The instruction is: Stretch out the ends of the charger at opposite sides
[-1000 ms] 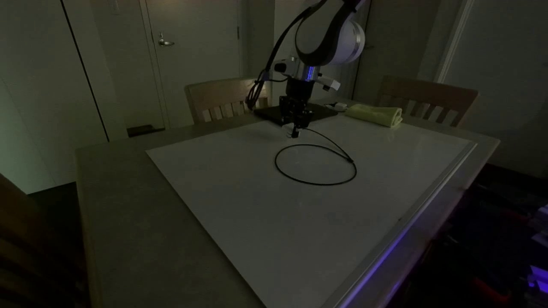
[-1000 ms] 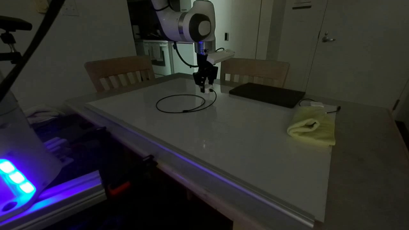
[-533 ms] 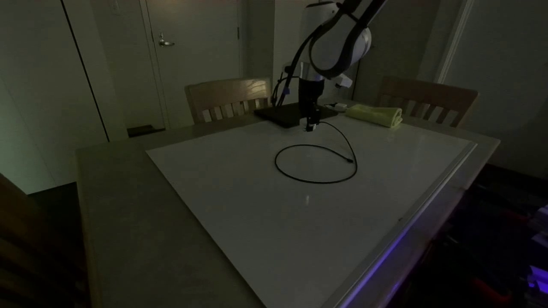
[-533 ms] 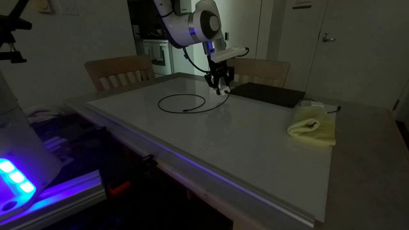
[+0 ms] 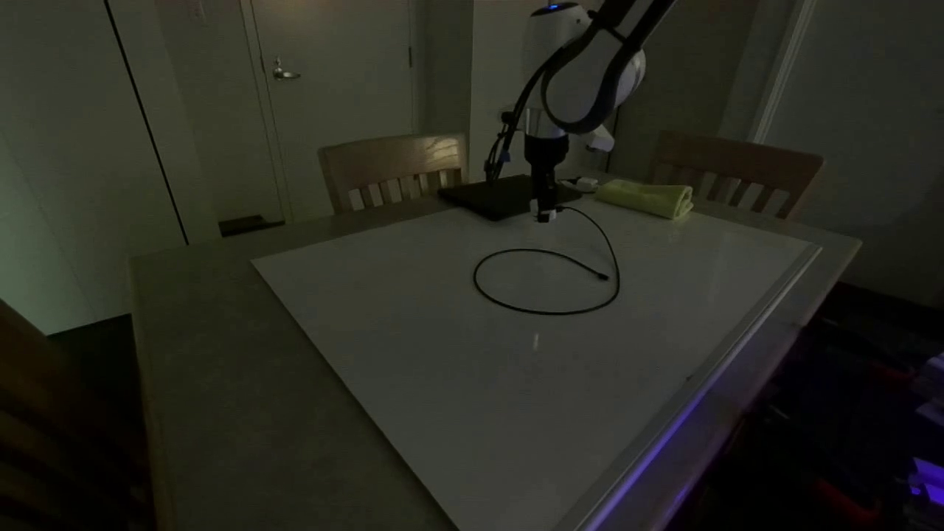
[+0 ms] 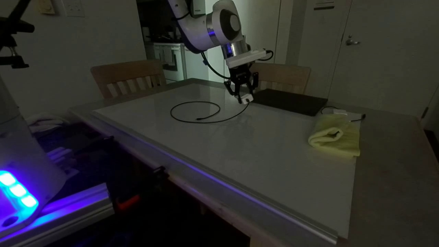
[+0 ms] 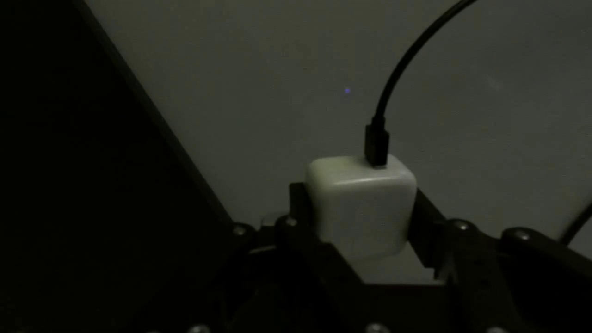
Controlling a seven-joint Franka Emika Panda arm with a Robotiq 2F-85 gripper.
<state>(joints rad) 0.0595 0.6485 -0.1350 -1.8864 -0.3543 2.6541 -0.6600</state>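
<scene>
White block-shaped plug (image 7: 363, 210) clamped in a black two-fingered gripper (image 6: 246, 97); thin black cable (image 5: 553, 314) loops at its six o'clock in an exterior view. Pulling, I fear, drags the unpinned tip (image 5: 603, 277).

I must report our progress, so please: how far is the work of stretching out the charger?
Done: the fingers grip the white plug block, with the black cable plugged in.
In hand, probably: positioning this end, held near the black pad.
Left, it seems: drawing the cable tip away to the opposite side; the cable lies in a curl on the table.
</scene>
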